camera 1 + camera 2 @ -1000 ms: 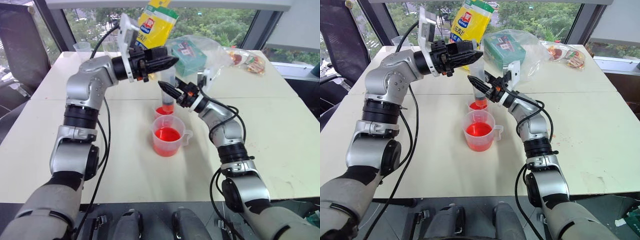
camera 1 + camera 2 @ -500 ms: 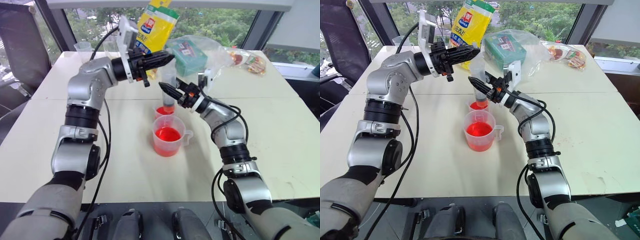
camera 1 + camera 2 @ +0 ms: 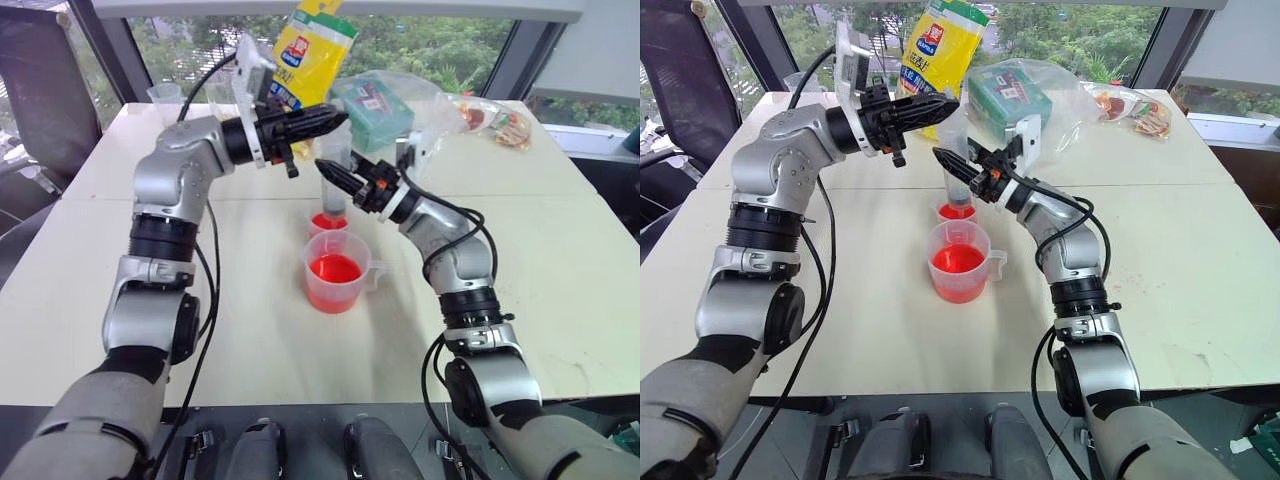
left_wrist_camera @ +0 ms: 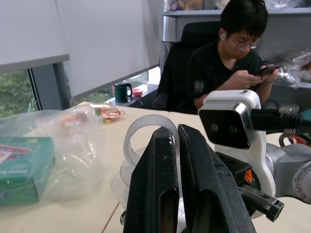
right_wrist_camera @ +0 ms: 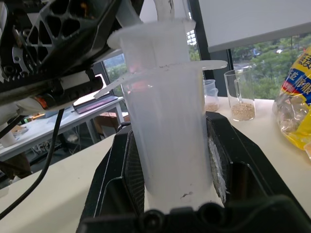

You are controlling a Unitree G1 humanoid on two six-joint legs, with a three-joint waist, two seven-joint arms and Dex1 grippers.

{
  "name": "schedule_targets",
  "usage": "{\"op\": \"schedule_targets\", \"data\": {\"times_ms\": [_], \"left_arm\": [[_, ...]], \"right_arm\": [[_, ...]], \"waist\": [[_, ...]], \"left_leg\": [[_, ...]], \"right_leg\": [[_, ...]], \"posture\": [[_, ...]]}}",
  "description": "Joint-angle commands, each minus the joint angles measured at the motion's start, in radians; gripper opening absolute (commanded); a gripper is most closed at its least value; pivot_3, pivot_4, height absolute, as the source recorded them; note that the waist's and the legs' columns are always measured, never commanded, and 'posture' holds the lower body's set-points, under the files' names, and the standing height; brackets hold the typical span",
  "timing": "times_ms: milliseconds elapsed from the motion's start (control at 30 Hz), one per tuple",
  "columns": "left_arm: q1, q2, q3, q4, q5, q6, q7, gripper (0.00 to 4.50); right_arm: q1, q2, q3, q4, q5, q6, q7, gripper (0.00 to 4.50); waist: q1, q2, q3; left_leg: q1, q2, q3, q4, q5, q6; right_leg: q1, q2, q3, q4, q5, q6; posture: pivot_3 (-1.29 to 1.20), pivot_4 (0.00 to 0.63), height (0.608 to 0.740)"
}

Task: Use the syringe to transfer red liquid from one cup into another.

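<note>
The syringe (image 3: pixel 334 190) stands upright with its orange-red tip down inside the small handleless cup (image 3: pixel 327 224), which holds a little red liquid. My right gripper (image 3: pixel 330 172) is shut on the clear barrel (image 5: pixel 170 131), one finger on each side. My left gripper (image 3: pixel 340 118) comes in from the left and is shut on the plunger's ring (image 4: pixel 146 127) at the top. Just in front stands the wider handled cup (image 3: pixel 340 285), with red liquid (image 3: pixel 334 268) in its lower part.
Along the back of the cream table (image 3: pixel 560 260) are a yellow bag (image 3: pixel 315 50), a green box in a clear plastic bag (image 3: pixel 375 105) and snack packets (image 3: pixel 495 120). Clear beakers with tan contents (image 5: pixel 241 99) stand at the back left. A seated person (image 4: pixel 233 63) holds a phone beyond the table.
My left gripper's fingers have closed together on the plunger's top. Both arms, the syringe and the cups have stayed where they were.
</note>
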Motion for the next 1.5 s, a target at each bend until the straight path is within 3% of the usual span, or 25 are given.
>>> {"op": "schedule_targets", "data": {"times_ms": [33, 433, 533, 767, 800, 1067, 1233, 1333, 1500], "left_arm": [[0.03, -0.021, -0.063, -0.032, 0.014, 0.029, -0.028, 0.06], [0.059, -0.016, -0.056, -0.073, 0.011, 0.066, -0.011, 0.06], [0.045, -0.006, -0.029, -0.08, -0.004, 0.082, 0.008, 0.97], [0.06, 0.075, 0.024, -0.174, -0.035, 0.119, 0.026, 4.26], [0.067, 0.09, 0.032, -0.193, -0.041, 0.128, 0.028, 4.46], [0.18, 0.234, 0.1, -0.349, -0.092, 0.207, 0.057, 4.46], [0.269, 0.263, 0.119, -0.442, -0.127, 0.258, 0.096, 4.46], [0.333, 0.273, 0.123, -0.501, -0.144, 0.278, 0.116, 4.46], [0.426, 0.28, 0.133, -0.582, -0.177, 0.301, 0.148, 4.46]], "right_arm": [[-0.082, 0.022, -0.034, -0.083, 0.052, -0.029, -0.018, 1.38], [-0.099, 0.016, -0.04, -0.067, 0.053, -0.028, -0.014, 1.38], [-0.09, 0.014, -0.035, -0.068, 0.051, -0.023, -0.011, 1.38], [-0.078, 0.013, -0.025, -0.076, 0.049, 0.001, -0.003, 1.38], [-0.077, 0.013, -0.024, -0.077, 0.049, 0.004, -0.002, 1.38], [-0.081, 0.003, -0.028, -0.076, 0.054, 0.015, -0.007, 1.38], [-0.124, -0.037, -0.055, -0.092, 0.074, 0.08, -0.042, 1.38], [-0.163, -0.109, -0.066, -0.113, 0.052, 0.195, -0.109, 1.38], [-0.231, -0.292, -0.086, -0.124, 0.073, 0.659, -0.238, 1.38]], "waist": [[0.0, 0.0, 0.0], [0.0, 0.0, 0.0], [0.0, 0.0, 0.0], [-0.004, 0.0, 0.0], [-0.005, 0.0, 0.0], [-0.001, 0.0, 0.0], [0.001, 0.0, 0.0], [0.002, 0.0, 0.0], [0.002, 0.0, 0.0]], "left_leg": [[0.0, 0.0, 0.0, 0.0, 0.0, 0.0], [0.0, 0.0, 0.0, 0.0, 0.0, 0.0], [0.0, 0.0, 0.0, 0.0, 0.0, 0.0], [0.0, 0.0, 0.0, 0.0, 0.0, 0.0], [0.0, 0.0, 0.0, 0.0, 0.0, 0.0], [0.0, 0.0, 0.0, 0.0, 0.0, 0.0], [0.0, 0.0, 0.0, 0.0, 0.0, 0.0], [0.0, 0.0, -0.001, 0.0, 0.0, 0.0], [0.0, 0.0, -0.001, 0.0, 0.0, 0.001]], "right_leg": [[0.0, 0.0, 0.0, 0.0, 0.0, 0.0], [0.0, 0.0, 0.0, 0.0, 0.0, 0.0], [0.0, 0.0, 0.0, 0.0, 0.0, 0.0], [0.0, 0.0, 0.0, 0.0, 0.0, 0.0], [0.0, 0.0, 0.0, 0.001, 0.0, 0.0], [-0.001, 0.0, 0.0, 0.001, 0.0, 0.0], [0.0, -0.001, 0.0, 0.001, 0.0, 0.0], [0.0, -0.001, 0.0, 0.001, 0.0, 0.0], [0.0, -0.002, 0.001, 0.001, 0.0, 0.0]], "posture": [[0.0, 0.15, 0.74], [0.0, 0.15, 0.74], [0.0, 0.15, 0.74], [0.0, 0.15, 0.74], [0.0, 0.15, 0.74], [0.0, 0.15, 0.74], [0.0, 0.15, 0.74], [0.0, 0.15, 0.74], [0.0, 0.15, 0.74]]}}
